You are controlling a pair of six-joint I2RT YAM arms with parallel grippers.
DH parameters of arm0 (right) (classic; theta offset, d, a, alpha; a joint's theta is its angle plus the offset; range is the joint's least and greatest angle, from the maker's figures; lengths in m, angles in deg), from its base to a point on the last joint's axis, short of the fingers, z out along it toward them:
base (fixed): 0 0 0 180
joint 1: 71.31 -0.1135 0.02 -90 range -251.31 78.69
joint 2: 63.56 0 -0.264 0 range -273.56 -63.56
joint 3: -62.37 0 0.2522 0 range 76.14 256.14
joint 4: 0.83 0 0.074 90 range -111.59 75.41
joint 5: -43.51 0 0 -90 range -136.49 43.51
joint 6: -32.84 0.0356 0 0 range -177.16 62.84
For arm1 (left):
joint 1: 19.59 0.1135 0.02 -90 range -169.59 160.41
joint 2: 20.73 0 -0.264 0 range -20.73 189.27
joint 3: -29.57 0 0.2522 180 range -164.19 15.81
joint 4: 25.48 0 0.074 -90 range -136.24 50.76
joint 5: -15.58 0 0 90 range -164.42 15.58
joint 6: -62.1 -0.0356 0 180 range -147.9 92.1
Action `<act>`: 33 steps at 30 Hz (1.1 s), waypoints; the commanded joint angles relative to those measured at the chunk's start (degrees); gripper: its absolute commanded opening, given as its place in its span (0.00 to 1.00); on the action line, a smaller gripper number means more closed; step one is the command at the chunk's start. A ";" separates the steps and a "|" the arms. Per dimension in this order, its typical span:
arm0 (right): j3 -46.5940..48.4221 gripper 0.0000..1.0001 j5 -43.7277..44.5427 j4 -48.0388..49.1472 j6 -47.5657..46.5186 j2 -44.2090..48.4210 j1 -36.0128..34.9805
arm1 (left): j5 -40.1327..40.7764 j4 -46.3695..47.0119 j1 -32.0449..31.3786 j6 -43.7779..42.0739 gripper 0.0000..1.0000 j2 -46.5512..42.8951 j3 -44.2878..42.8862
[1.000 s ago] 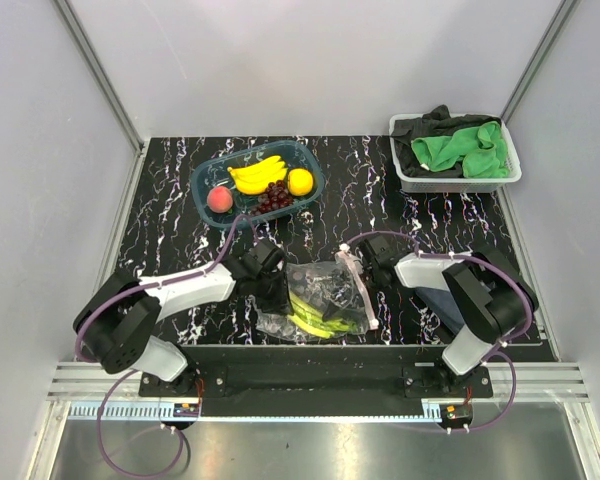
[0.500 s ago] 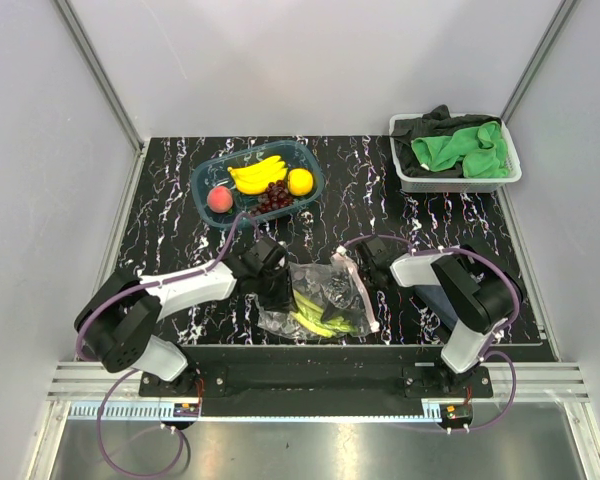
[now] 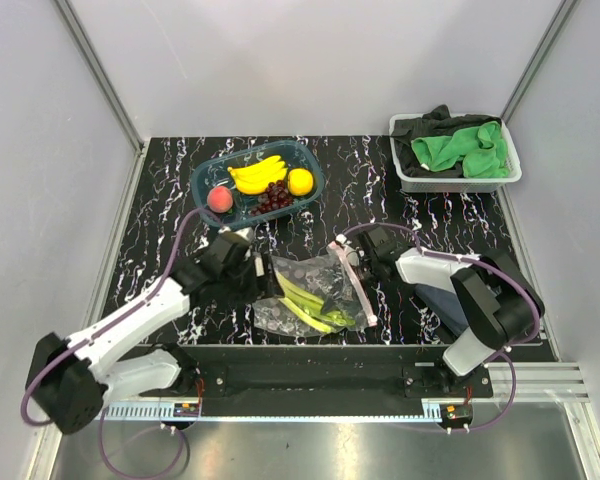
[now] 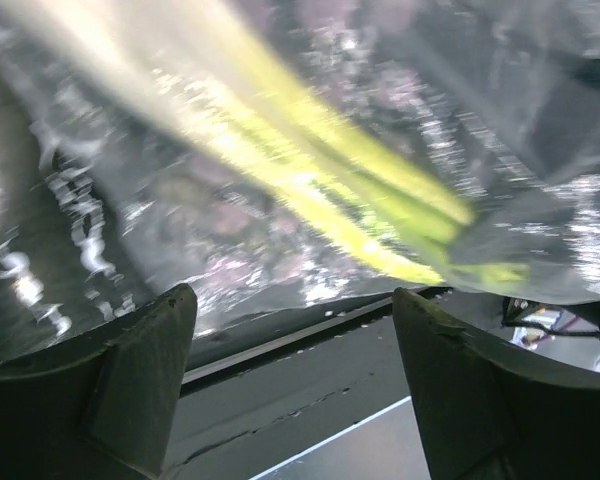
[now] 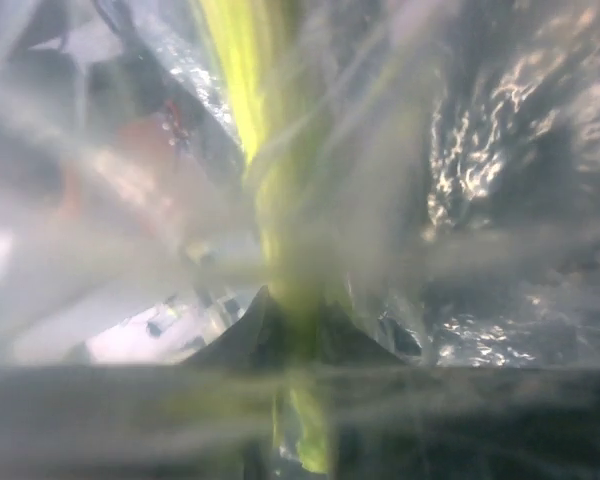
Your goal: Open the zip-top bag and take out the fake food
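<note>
The zip-top bag (image 3: 320, 285) lies crumpled at the table's near middle, its pink zip strip (image 3: 358, 290) on the right side. A yellow-green leek (image 3: 302, 298) of the fake food shows inside it. My left gripper (image 3: 263, 274) is open at the bag's left edge. In the left wrist view its fingers (image 4: 140, 370) stand wide, with the bag (image 4: 310, 150) just beyond the left gripper (image 4: 295, 300). My right gripper (image 3: 352, 258) is at the zip end. In the right wrist view plastic blurs the picture, and the right gripper (image 5: 298, 325) pinches the leek's (image 5: 250, 110) green end.
A blue-tinted tray (image 3: 198, 190) at the back left holds a banana bunch (image 3: 258, 172), lemon (image 3: 300, 181), peach (image 3: 219, 198) and grapes (image 3: 273, 197). A white basket (image 3: 460, 180) of green and black cloths stands at the back right. The table's front edge runs just below the bag.
My left gripper has opened, let go of the bag's left side and drawn back slightly. My right gripper has risen slightly at the zip end and closed on the leek.
</note>
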 commanded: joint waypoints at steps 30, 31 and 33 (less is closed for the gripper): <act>8.10 0.00 3.14 -4.23 1.48 5.85 -0.18 | 10.12 -6.27 11.34 -9.36 0.00 10.24 -0.35; 8.63 0.00 3.58 -6.24 0.42 5.76 -0.18 | 11.79 -7.68 11.43 -8.83 0.00 10.59 -1.50; 10.47 0.00 4.46 -8.79 -2.99 5.85 0.08 | 14.26 -9.18 11.60 -9.17 0.00 11.04 -3.61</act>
